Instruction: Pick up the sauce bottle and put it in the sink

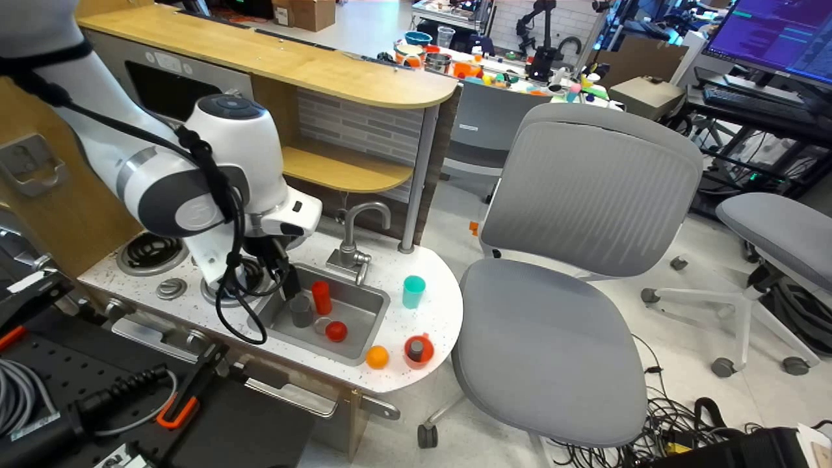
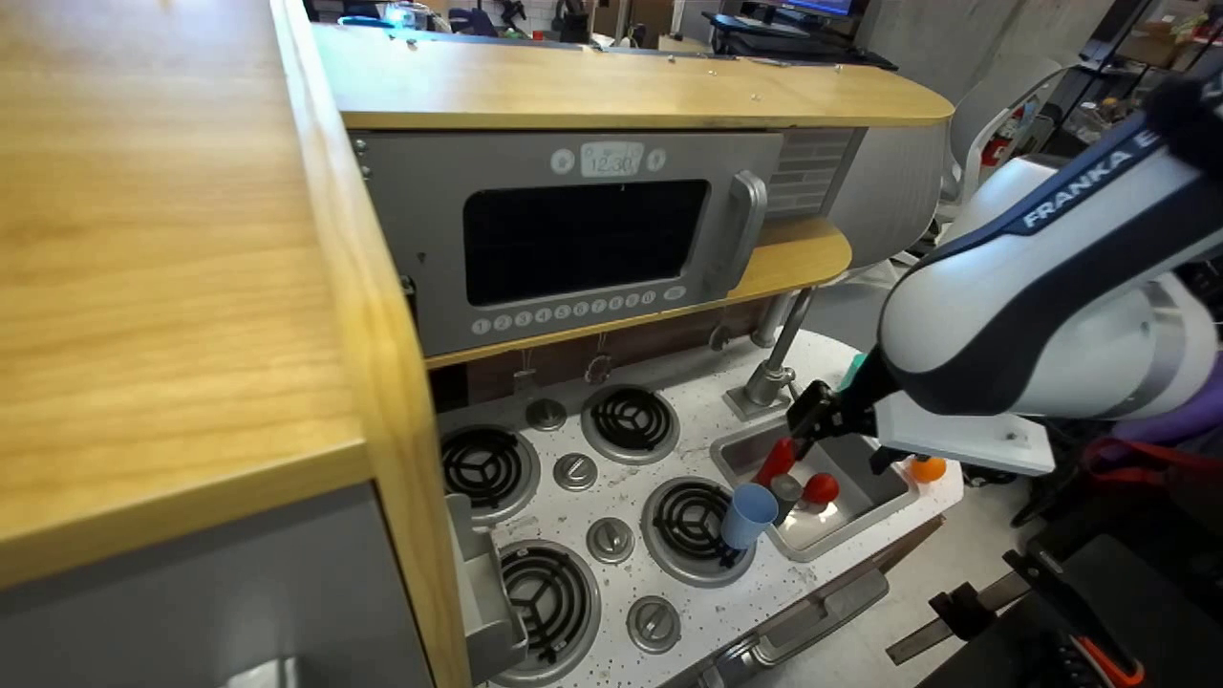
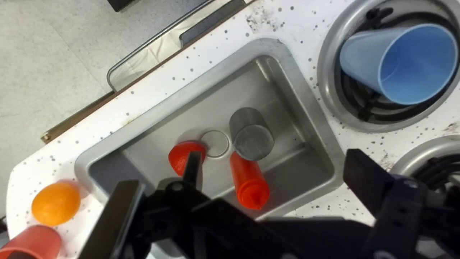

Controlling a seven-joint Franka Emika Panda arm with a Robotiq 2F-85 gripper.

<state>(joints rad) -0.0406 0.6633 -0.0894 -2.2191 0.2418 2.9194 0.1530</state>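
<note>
The sauce bottle is red-orange with a pointed nozzle and stands inside the grey metal sink. It also shows inside the sink in both exterior views. My gripper is open above the sink, its fingers wide apart, with nothing between the fingertips. In the wrist view the bottle appears between the two fingers, nearer the left one, and neither finger seems to touch it. In the exterior views the gripper hangs over the sink, close to the bottle.
A dark grey upturned cup stands beside the bottle, and a red tomato lies in the sink. A blue cup lies on a burner. The faucet, teal cup, orange and red cup surround the sink.
</note>
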